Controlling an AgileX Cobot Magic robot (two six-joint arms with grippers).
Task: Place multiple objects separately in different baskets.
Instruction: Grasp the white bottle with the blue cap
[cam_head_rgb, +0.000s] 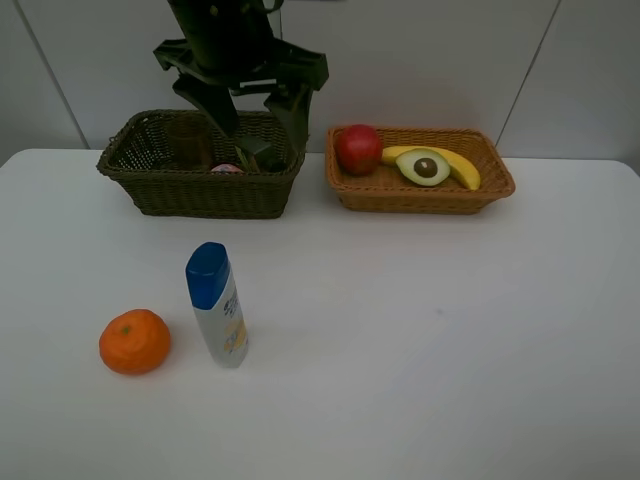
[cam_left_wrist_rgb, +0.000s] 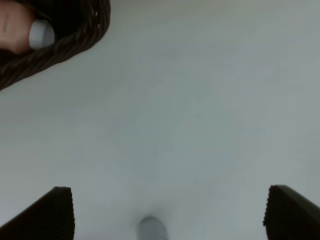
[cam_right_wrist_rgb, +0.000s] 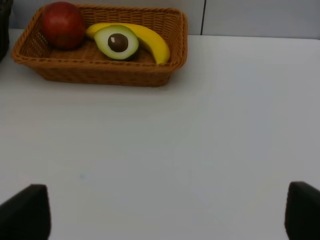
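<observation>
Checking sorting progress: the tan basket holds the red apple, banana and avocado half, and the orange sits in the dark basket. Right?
Not quite. The orange is on the table, beside the blue-capped bottle, not in the dark basket. The exterior high view shows it. The tan basket does hold the red apple, banana and avocado half.

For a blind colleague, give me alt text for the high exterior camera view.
White table: an orange and a blue-capped bottle stand in front; behind, a dark basket under a robot arm and a tan basket holding apple, avocado half and banana.
</observation>
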